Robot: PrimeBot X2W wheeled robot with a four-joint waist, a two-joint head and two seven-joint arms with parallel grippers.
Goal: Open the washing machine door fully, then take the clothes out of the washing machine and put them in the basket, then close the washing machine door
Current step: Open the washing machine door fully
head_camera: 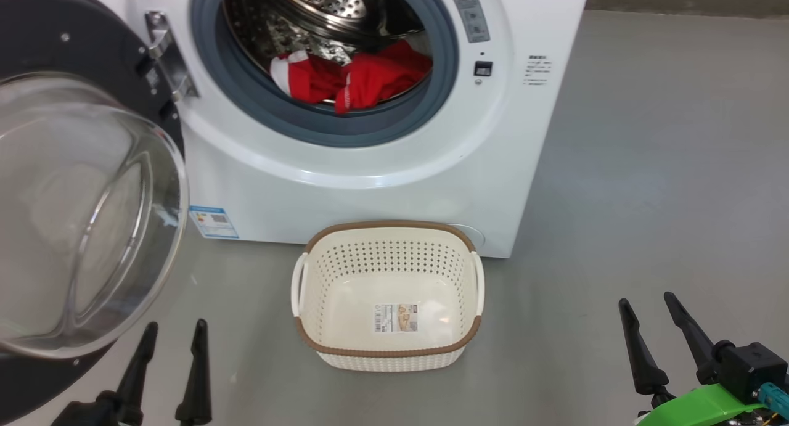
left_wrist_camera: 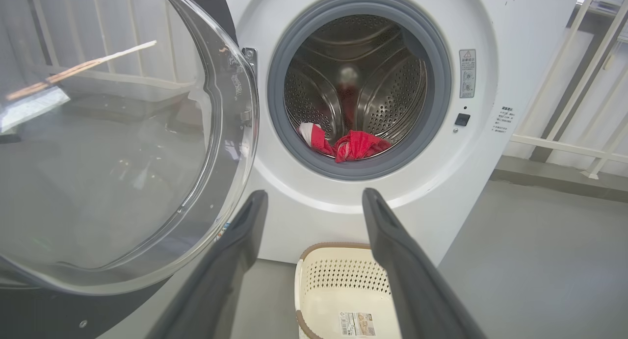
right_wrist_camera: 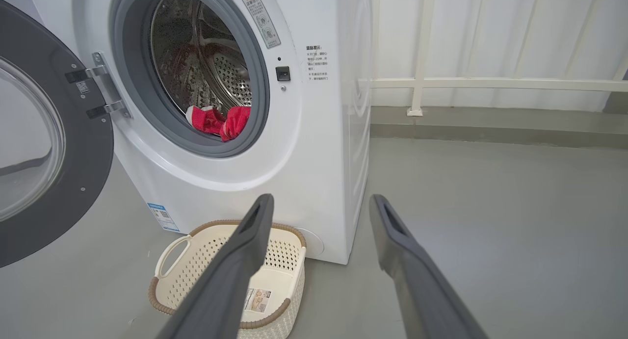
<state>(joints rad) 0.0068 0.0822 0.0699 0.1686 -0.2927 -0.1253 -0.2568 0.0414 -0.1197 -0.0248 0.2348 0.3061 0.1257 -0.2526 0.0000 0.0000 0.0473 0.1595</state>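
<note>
Left gripper (head_camera: 175, 323) at 7 o'clock, jaws wide, empty; right gripper (head_camera: 646, 299) at 4, likewise. Door (head_camera: 92, 216) stands open at 9. Clothes (head_camera: 363, 77) at 12 in drum, heap lying 9-to-3 along gasket. Basket (head_camera: 388, 227) centre, no clothes. Left arm judged nearer.

**Camera Placement Around the Washer**

Head view: from above, tilted steeply down onto the white front-loading washing machine (head_camera: 370, 192) and the cream perforated plastic basket (head_camera: 388, 225). Left wrist view: low, close, squarely facing the perforated steel drum (left_wrist_camera: 387, 98). Right wrist view: low, oblique, from the right. All three share drum, basket and black-rimmed glass door (head_camera: 92, 198).
</note>
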